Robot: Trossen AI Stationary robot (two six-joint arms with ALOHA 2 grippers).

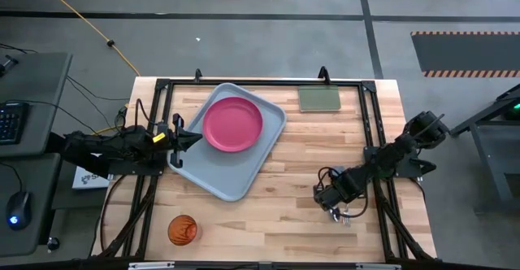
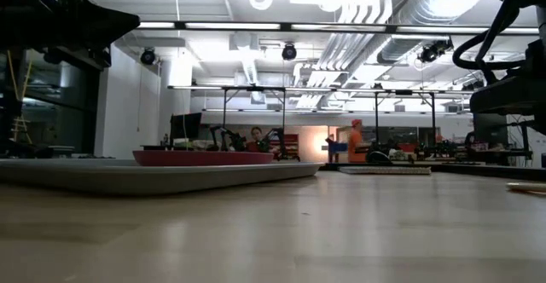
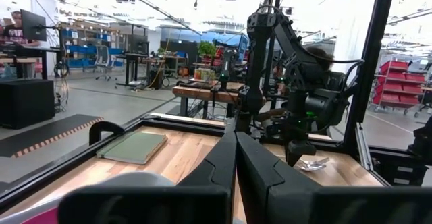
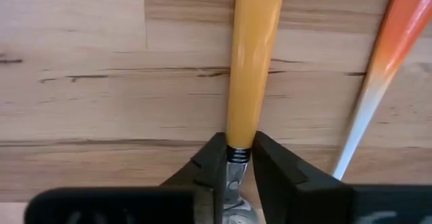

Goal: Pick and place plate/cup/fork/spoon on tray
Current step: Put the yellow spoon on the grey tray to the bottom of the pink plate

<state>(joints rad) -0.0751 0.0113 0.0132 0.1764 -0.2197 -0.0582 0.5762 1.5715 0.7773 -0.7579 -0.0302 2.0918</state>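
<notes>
The pink plate (image 1: pixel 233 124) lies in the grey-blue tray (image 1: pixel 236 180) at the table's middle left; both show in the low view, the plate (image 2: pixel 200 157) on the tray (image 2: pixel 128 174). The orange cup (image 1: pixel 182 230) stands near the front left edge. The spoon (image 4: pixel 253 62) and the fork (image 4: pixel 395 42) lie side by side on the wood at the right front. My right gripper (image 1: pixel 331 207) points down and is shut on the spoon. My left gripper (image 1: pixel 193 137) is shut and empty over the tray's left rim. My right gripper pinches the spoon's neck (image 4: pixel 237 154), where the orange handle meets the metal, between its two fingers (image 4: pixel 212 166). The fingers come from above and lie across the spoon. The handle runs away from the fingers close along the wood; whether it is lifted, I cannot tell.
A flat green pad (image 1: pixel 319 98) lies at the table's far right. A black frame (image 1: pixel 370 132) runs around the table top. Bare wood lies between the tray and my right gripper.
</notes>
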